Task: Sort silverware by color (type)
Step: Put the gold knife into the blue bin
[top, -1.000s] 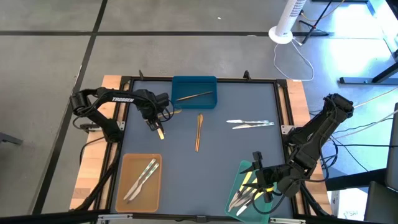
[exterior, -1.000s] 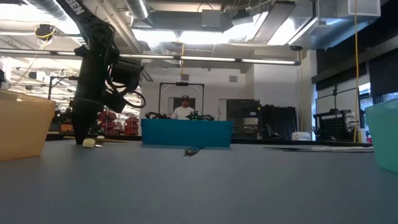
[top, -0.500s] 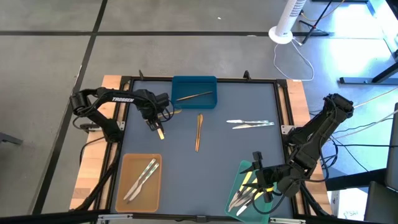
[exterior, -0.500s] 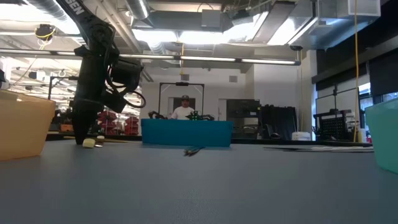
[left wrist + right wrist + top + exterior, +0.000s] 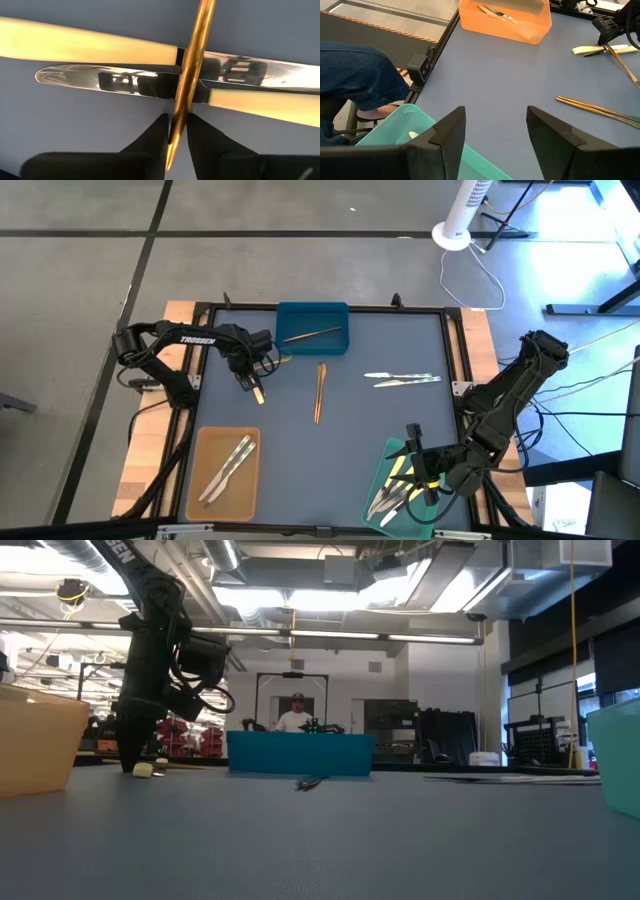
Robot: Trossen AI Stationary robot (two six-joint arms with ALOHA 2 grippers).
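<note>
My left gripper (image 5: 246, 377) (image 5: 176, 142) points down at the table's far left, shut on a thin gold utensil (image 5: 192, 75) (image 5: 621, 62). That utensil lies across two pale-yellow-handled knives (image 5: 100, 47) (image 5: 258, 391) resting flat on the mat. More gold utensils (image 5: 320, 392) lie mid-table, and one lies in the blue tray (image 5: 312, 328). Silvery utensils (image 5: 402, 379) lie to the right. My right gripper (image 5: 425, 468) (image 5: 495, 135) stays open above the green tray (image 5: 392, 455), with nothing between its fingers. My left gripper pinches the gold utensil's thin stem (image 5: 175, 131) near one end between its two fingers (image 5: 156, 135). The fingers come from above, pointing down, and lie across the stem. The rest of the utensil lies over the two yellow-handled knives.
A tan tray (image 5: 225, 470) at the near left holds silvery utensils, and the green tray holds yellow-handled ones (image 5: 400, 480). A person's leg in jeans (image 5: 355, 75) shows beside the table's edge. Another person (image 5: 297, 715) stands far behind the table.
</note>
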